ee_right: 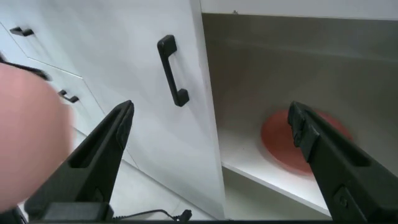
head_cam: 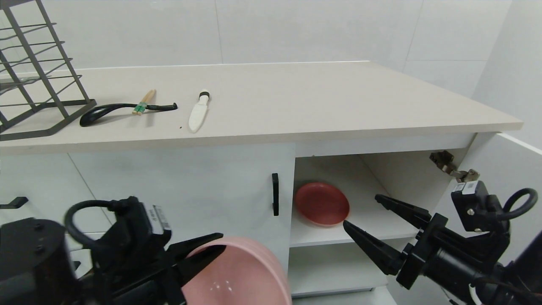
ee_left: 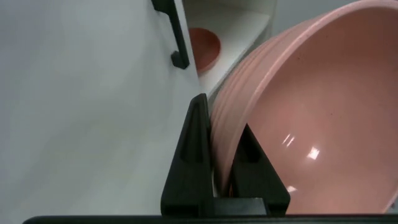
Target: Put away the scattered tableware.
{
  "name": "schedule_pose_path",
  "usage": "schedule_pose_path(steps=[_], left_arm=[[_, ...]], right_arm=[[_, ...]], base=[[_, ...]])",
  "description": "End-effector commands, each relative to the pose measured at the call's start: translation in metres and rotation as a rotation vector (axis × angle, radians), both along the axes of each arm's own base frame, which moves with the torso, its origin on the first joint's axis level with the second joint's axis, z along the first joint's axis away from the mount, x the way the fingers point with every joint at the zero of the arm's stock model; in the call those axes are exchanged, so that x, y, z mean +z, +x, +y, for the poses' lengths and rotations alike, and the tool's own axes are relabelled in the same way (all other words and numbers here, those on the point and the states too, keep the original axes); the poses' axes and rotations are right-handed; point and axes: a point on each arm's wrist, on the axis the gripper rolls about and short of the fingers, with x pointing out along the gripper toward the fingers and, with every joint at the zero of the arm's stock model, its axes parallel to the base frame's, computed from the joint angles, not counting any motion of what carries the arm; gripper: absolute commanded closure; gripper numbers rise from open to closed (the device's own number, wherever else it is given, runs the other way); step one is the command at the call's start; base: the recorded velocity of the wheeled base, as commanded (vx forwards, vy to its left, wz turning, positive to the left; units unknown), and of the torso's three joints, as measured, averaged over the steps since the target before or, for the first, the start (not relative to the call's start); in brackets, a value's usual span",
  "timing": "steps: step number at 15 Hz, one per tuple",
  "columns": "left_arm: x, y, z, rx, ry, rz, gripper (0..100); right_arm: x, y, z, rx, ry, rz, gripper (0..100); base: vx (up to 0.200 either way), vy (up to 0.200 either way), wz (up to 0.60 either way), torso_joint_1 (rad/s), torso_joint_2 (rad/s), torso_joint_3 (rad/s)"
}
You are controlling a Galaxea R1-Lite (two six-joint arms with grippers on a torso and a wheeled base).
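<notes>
Pink bowl (head_cam: 250, 275): likely rigid, glossy and slick, fairly light (ceramic or melamine, cannot tell). Rim looks like only practical hold.
Left gripper (head_cam: 221, 241) pinched onto that rim, 1 finger inside, 1 outside. Bowl body tilted, extending beyond fingertips and may pivot in pinch.
Right gripper (head_cam: 360, 209) spread wide, holding nothing. Red plate (head_cam: 322, 203) on cabinet shelf (head_cam: 381, 228), just beyond its tips.

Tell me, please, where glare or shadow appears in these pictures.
Head view: white glints inside the pink bowl in the left end effector. Left wrist view: the same glints. Right wrist view: the cupboard is shaded behind the red plate.
</notes>
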Motion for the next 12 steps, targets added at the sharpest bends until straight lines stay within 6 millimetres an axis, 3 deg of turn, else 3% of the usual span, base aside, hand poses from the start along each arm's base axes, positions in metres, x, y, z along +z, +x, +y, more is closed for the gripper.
schedule_pose_path(steps=[1,4,8,12], left_arm=[[-0.028,0.02,-0.045,0.037,0.075,0.018,100],[-0.051,0.026,-0.081,0.099,0.015,-0.088,100],[-0.067,0.035,-0.089,0.146,0.05,-0.189,100],[-0.067,0.04,-0.09,0.201,0.052,-0.197,100]], right_arm=[[0.003,0.0,-0.001,-0.003,0.009,-0.01,0],[0.002,0.001,-0.002,0.0,0.008,-0.009,0],[0.003,0.004,-0.005,-0.012,0.011,-0.012,0],[0.005,0.007,-0.006,-0.024,0.019,-0.022,0]], base=[[0.0,0.0,0.0,0.0,0.0,0.0],[0.0,0.0,0.0,0.0,0.0,0.0],[0.0,0.0,0.0,0.0,0.0,0.0],[0.0,0.0,0.0,0.0,0.0,0.0]])
